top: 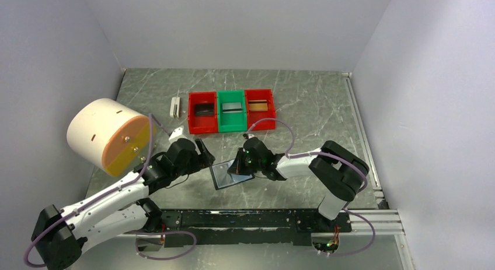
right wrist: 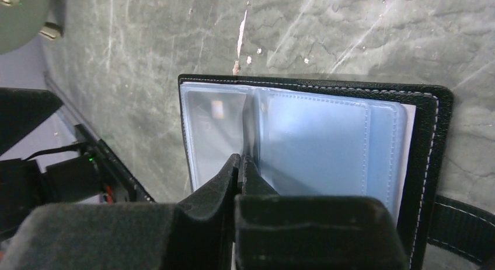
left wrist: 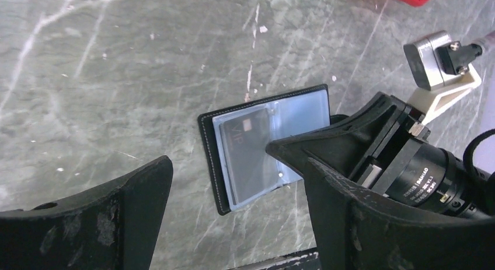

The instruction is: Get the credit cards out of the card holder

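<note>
**Right fingers pinch a pocket leaf, one card inside**

Top view: the card holder (top: 223,178) lies open near the middle of the worktop's (top: 315,107) front edge. The right gripper (top: 245,163) reaches in from the right-edge side, clamped on the holder, seemingly to pin it and part its leaves. The left gripper (top: 201,148) hovers just beside the holder, toward the left edge, holding nothing. Toward the middle of the back edge, three bins (top: 232,128) each hold one of the loose cards (top: 232,108), so most of the job looks done.

Left wrist view: this gripper's fingers (left wrist: 146,194) stand wide apart, the holder lying between them. A dark card (left wrist: 245,162) marked VIP sits in a clear pocket. The open stance suits drawing it out once the pocket is held steady.

Right wrist view: the fingers (right wrist: 222,182) press together on a thin clear leaf rising at the spine. The pocket on the right looks empty. The left one shows a faint card face.
</note>
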Motion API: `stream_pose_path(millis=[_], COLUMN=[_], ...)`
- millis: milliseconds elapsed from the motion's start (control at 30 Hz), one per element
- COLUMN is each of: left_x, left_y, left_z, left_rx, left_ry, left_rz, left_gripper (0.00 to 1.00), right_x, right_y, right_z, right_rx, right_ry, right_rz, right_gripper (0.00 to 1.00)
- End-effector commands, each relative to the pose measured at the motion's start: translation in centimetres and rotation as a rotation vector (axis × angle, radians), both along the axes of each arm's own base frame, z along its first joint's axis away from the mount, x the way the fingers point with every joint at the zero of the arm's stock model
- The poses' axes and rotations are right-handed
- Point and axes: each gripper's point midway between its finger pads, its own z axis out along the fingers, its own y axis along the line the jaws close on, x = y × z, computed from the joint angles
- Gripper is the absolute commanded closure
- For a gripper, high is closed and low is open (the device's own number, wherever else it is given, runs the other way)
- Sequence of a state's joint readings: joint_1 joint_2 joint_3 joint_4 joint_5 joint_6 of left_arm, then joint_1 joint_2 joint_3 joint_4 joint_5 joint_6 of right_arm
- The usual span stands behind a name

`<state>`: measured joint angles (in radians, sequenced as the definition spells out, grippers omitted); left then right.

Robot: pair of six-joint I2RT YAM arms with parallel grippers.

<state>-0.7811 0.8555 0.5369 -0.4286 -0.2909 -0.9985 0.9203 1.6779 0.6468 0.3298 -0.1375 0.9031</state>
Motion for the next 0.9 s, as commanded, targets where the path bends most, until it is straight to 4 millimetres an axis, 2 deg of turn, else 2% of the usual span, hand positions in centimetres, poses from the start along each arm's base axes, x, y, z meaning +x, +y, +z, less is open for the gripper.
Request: stream_pose_path(millis=[0, 200, 400, 500, 600, 700, 767, 867], left_x=[0.0, 0.0, 0.0, -0.1, 0.2, 0.3, 0.3, 0.2], left_y=[-2.5, -3.9, -4.3, -4.2, -3.1, -1.1, 0.4, 2.5], left_z=[0.2, -0.2, -0.5, -0.9, -1.0, -0.5, -0.2, 0.6], left_rx=[-0.076, -0.130, -0.141, -0.129, -0.104, -0.075, -0.052, -0.019], left_ry=[-0.008, 0.010, 0.015, 0.030, 0.033, 0.020, 0.008, -0.010], left_rz=[-0.091, -0.118, -0.132, -0.123, -0.062, 0.030, 0.088, 0.174], left_gripper=[0.12, 0.12, 0.12, 0.12, 0.12, 0.12, 0.11, 0.11], right_x=[-0.5, -0.4, -0.3, 0.1, 0.5, 0.5, 0.4, 0.1], right_y=[1.0, 0.7, 0.2, 0.0, -0.7, -1.3, -1.3, -0.8], right_z=[1.8, 3.3, 3.5, 3.0, 2.1, 1.7, 1.5, 1.2], right_rx=[0.136, 0.232, 0.277, 0.232, 0.105, -0.035, -0.121, -0.238], right_ry=[0.029, 0.022, 0.038, 0.024, -0.015, -0.091, -0.143, -0.191], right_rz=[0.034, 0.020, 0.000, -0.003, -0.007, -0.010, 0.010, 0.034], right_gripper=[1.00, 1.00, 1.00, 1.00, 0.85, 0.59, 0.50, 0.41])
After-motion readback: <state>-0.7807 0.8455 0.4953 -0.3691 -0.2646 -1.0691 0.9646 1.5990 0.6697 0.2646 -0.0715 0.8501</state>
